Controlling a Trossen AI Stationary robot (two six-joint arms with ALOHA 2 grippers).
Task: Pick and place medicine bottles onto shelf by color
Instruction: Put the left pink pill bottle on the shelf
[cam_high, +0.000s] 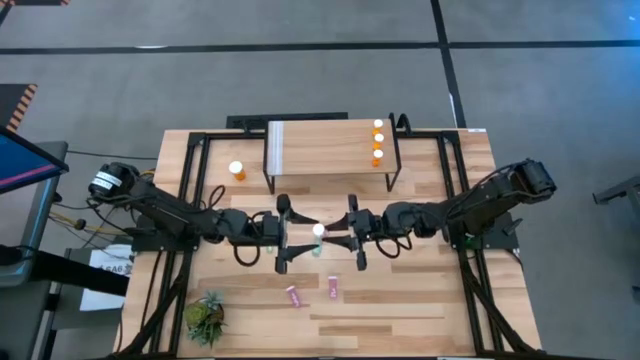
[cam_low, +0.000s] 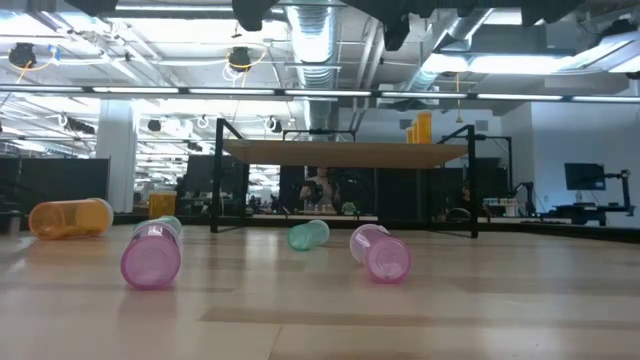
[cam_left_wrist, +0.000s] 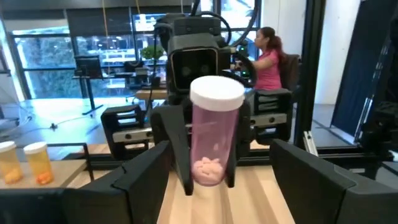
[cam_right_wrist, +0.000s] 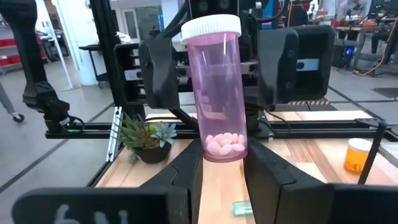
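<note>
Left to right across the table (cam_high: 420, 300):

1. Plant (cam_high: 206, 318): stands at the near left corner.
2. Orange bottle (cam_high: 237, 171): stands upright on the table, just left of the shelf (cam_high: 320, 148). In the low view an orange bottle (cam_low: 70, 217) appears lying on its side at far left.
3. Left arm: reaches in from the left edge, extended low and roughly level toward the table centre. The left gripper (cam_high: 290, 233) is open; its fingers (cam_left_wrist: 146, 174) stand wide on either side of the pink bottle (cam_high: 318, 231) with a visible gap, not touching it.
4. Pink bottle: held upright above the table centre, white cap up, pills at the bottom, between the two facing grippers.
5. Teal bottle (cam_low: 308, 234): lies on its side on the table below the held bottle.
6. Two more pink bottles (cam_high: 293, 295) (cam_high: 332, 289): lie on their sides near the front edge, close together.
7. Right arm: reaches in from the right edge, mirrored to the left arm. The right gripper (cam_high: 344, 232) is closed on the pink bottle; its fingers (cam_right_wrist: 186, 171) clamp the lower body.
8. Shelf: stands at the far side of the table. Three orange bottles (cam_high: 378, 142) stand upright in a row at its right end.
</note>
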